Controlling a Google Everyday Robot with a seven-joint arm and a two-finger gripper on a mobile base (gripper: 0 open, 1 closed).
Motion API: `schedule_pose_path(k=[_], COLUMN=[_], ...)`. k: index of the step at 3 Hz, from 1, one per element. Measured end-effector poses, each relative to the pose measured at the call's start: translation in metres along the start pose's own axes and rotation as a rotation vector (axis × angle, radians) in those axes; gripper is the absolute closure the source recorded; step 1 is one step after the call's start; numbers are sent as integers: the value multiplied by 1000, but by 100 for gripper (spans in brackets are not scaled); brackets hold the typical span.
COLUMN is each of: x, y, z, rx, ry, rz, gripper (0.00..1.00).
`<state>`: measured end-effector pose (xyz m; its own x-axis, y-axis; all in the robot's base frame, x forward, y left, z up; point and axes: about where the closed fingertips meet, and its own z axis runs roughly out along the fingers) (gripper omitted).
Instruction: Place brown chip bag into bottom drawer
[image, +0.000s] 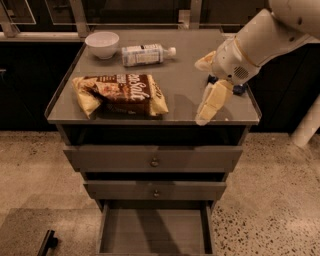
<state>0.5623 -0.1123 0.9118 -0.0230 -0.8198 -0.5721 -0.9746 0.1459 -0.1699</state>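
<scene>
Gripper (199, 93) is hanging over the counter's (185, 60) front right corner, fingers spread wide with nothing in them. Brown chip bag (120, 94) is lying flat near the front left edge, well apart from it, and the bottom drawer (152, 231) is pulled out below.

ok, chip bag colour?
Camera view: chip bag dark brown with pale yellow ends. The gripper hovers over the cabinet top, apart from it.
</scene>
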Motion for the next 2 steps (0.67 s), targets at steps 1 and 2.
schedule_pose_path(k=[1,2], x=[-26,-59], y=[-24,-40], z=[45,86], rx=[-53,-111], ry=[-88,-129], rz=[-5,-42], gripper=[0,0])
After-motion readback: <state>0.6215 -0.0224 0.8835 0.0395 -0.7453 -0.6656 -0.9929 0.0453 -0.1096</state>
